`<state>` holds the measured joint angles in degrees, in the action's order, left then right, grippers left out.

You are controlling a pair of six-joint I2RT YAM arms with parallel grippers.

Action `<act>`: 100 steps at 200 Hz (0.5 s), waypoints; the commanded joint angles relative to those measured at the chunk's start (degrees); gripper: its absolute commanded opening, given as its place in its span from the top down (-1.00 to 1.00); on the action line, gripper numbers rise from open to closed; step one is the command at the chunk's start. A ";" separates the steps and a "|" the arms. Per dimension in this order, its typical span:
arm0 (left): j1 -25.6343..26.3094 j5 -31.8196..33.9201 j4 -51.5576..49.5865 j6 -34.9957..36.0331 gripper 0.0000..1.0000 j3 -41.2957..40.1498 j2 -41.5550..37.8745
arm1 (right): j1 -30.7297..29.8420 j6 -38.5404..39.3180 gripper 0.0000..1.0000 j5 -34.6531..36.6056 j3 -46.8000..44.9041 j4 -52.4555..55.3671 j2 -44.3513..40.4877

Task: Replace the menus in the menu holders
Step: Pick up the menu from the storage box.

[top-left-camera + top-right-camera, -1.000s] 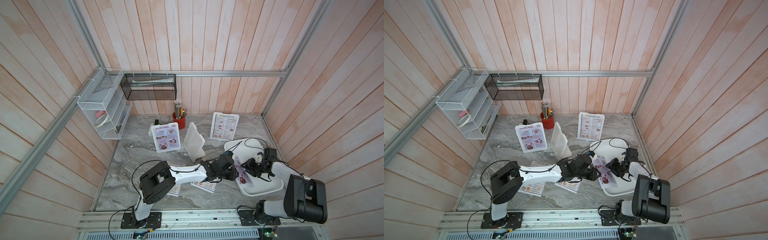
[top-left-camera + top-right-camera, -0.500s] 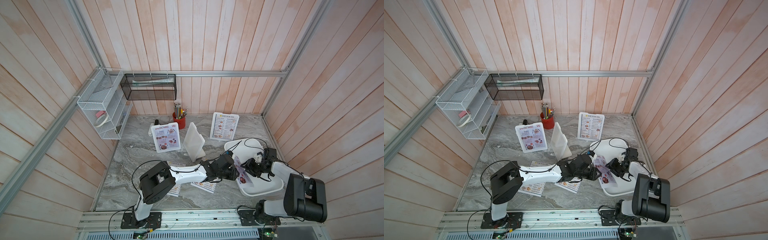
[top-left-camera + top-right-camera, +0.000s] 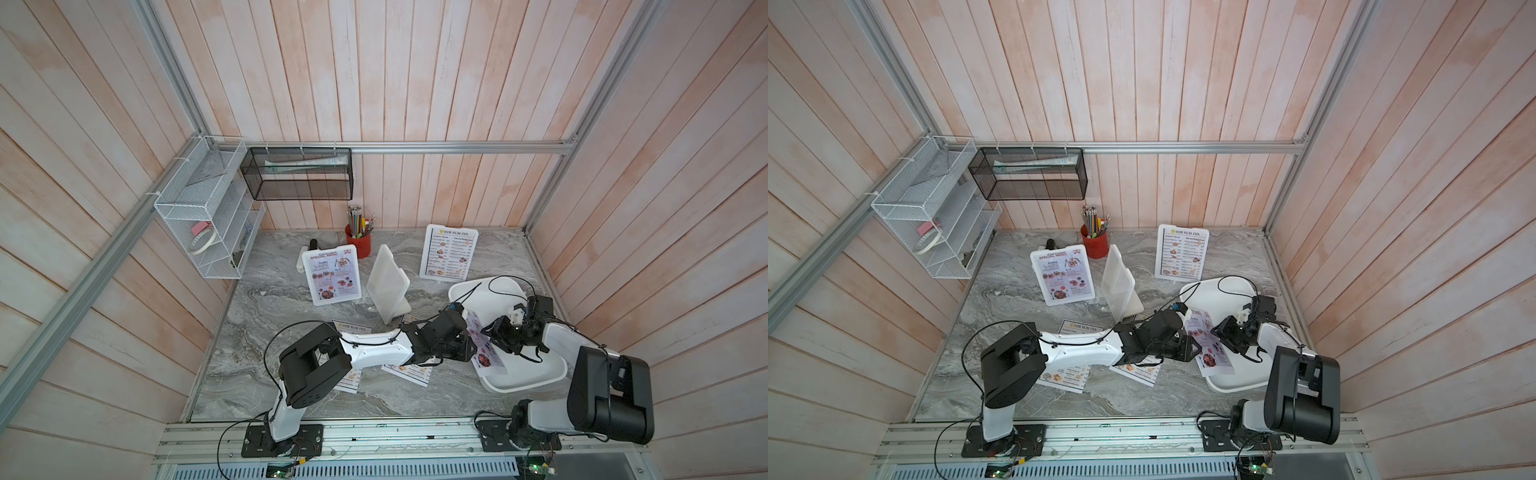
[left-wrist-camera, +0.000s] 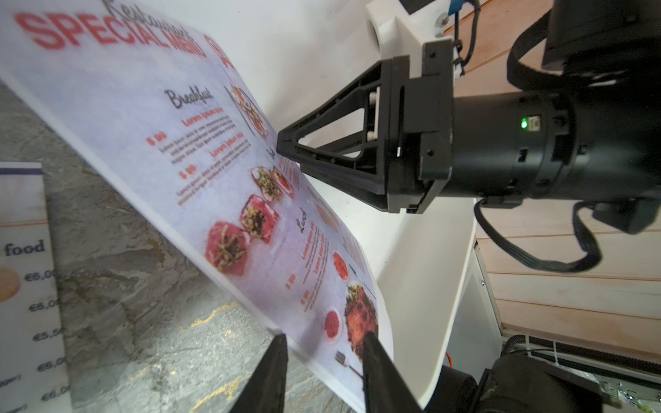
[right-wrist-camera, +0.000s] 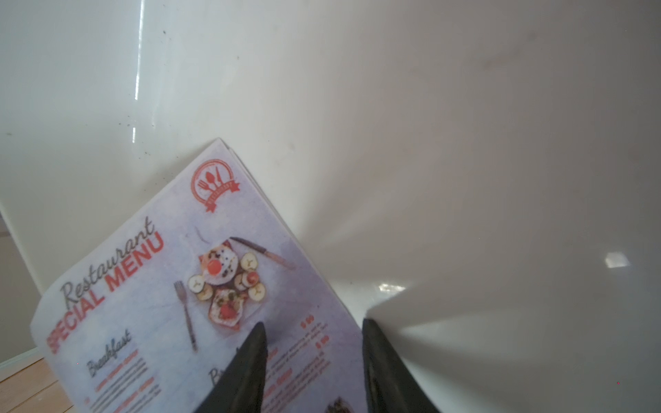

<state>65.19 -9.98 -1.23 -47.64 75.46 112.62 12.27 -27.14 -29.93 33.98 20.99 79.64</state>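
Lilac paper sits between your two arms: the "SPECIAL MENU" sheet (image 3: 482,351) (image 3: 1209,347) is raised at a slant over the edge of the white tray (image 3: 528,384) (image 3: 1246,386) on the side nearest the left arm. Part of it is over the tray and part over the grey marble desk (image 3: 270,332).

Your left fingers (image 4: 375,364) stand parted around one long edge of that sheet (image 4: 214,161), near the end with the large food photo. One finger is on the printed face and the other is below the paper, with a clear gap between them. Your right fingers (image 5: 250,357) are parted too. One lies over the printed face of the sheet (image 5: 179,286) and the other is just off its edge above the tray floor (image 5: 465,143). In the left wrist view, the right fingers' tips (image 4: 286,144) meet the opposite long edge nearer the title end. You cannot tell whether either pair presses the paper.

Farther back on the desk stand three holders:
- The lilac-menu holder (image 3: 331,276) (image 3: 1064,274) is on the left.
- The bare holder (image 3: 388,282) (image 3: 1119,282) in the middle is turned away, showing its back.
- The "DIM SUM INN" holder (image 3: 449,253) (image 3: 1181,253) is on the right.

Two loose "DIM SUM INN" sheets lie flat on the desk. One (image 3: 353,328) (image 3: 1079,326) is partly under the left arm, and the other (image 3: 409,372) (image 3: 1136,370) is just below its wrist.
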 commanded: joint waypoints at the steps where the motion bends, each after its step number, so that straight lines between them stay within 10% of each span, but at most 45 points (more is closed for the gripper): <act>1: 0.16 1.31 1.23 -0.26 0.24 -0.88 -1.43 | 0.23 0.83 0.10 1.82 -0.09 1.24 1.22; 100: 0.44 2.25 1.67 -0.79 0.18 -2.07 -3.17 | 0.22 0.93 0.12 1.92 -0.26 1.18 1.43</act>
<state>65.32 -8.69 -0.43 -48.12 73.95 111.72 12.27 -26.94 -29.93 33.98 20.95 79.72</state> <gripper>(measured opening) 0.410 0.442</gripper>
